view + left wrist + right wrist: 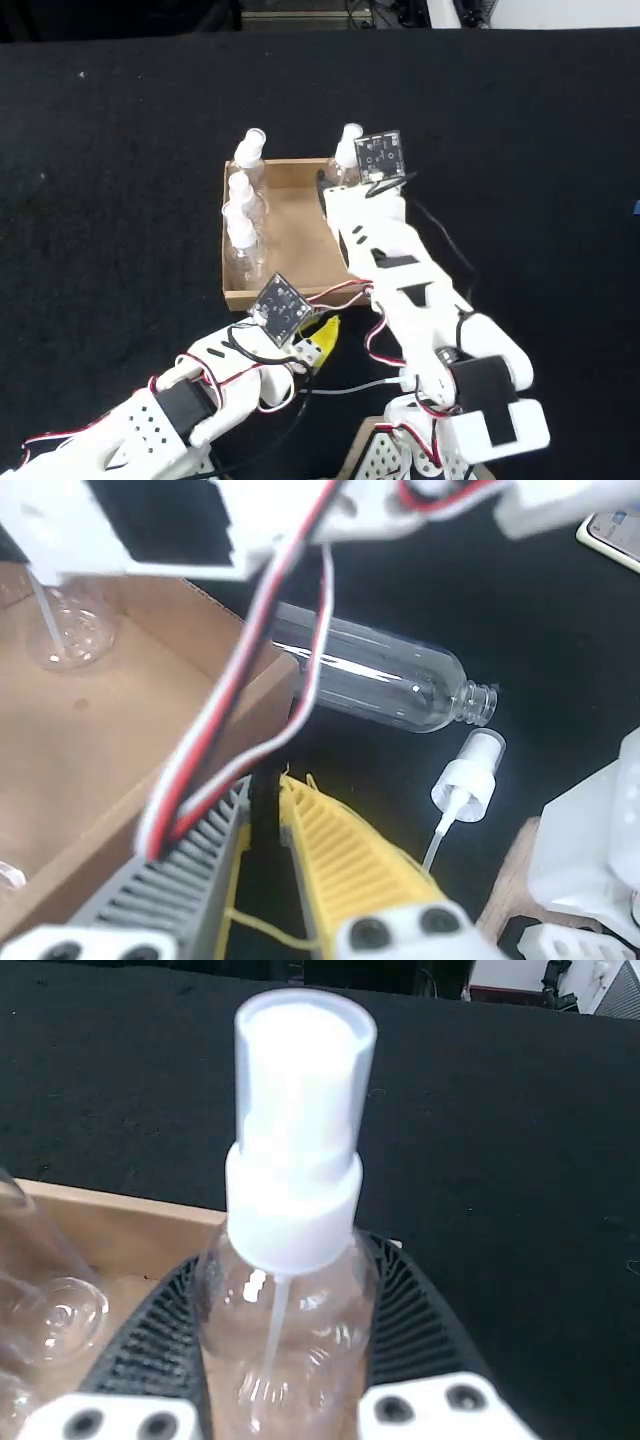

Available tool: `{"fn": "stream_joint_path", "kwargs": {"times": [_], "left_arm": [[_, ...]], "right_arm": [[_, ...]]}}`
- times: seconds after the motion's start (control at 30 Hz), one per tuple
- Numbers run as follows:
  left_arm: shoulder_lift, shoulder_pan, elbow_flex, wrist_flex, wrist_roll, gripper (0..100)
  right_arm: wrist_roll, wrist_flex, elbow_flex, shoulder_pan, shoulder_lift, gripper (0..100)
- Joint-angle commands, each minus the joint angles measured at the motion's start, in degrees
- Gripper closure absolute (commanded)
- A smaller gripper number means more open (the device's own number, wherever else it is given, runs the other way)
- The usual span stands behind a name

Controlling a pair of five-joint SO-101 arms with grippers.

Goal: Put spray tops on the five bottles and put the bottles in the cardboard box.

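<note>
Right gripper (290, 1260): ribbed black fingers clamped on a capped bottle (285, 1360), upright at the far right corner of the box (300, 230). Can't tell whether it is inside or on the rim.

Three more bottles (240, 192) stand in a row along the box's left wall. Clear plastic, white tops.

Left gripper (265, 815) sits just outside the box's near wall. Grey and yellow toothed fingers narrowly parted, empty.

Beyond it, on black cloth (120, 200), an uncapped bottle (400, 685) lies on its side, base hidden behind wires (318, 630). Spray top (468, 775) lies loose beside its neck.

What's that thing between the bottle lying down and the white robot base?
A loose spray top, on the black table by the open neck of the bottle, in the left wrist view.
</note>
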Motion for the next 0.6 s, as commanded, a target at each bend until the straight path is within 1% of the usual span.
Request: {"fn": "stream_joint_path", "kwargs": {"times": [0.0, 0.23, 0.57], "left_arm": [[-0.88, -0.22, -0.75, -1.23, 0.53, 97], [-0.88, -0.57, -0.75, -1.23, 0.53, 97], [-0.88, -0.57, -0.75, -1.23, 0.35, 97]], "right_arm": [[0.53, -1.85, -4.79, -0.79, 0.84, 98.7], [0.53, -1.85, -7.87, -0.79, 5.05, 98.7], [0.62, -1.85, -8.48, 0.26, 5.32, 98.6]]}}
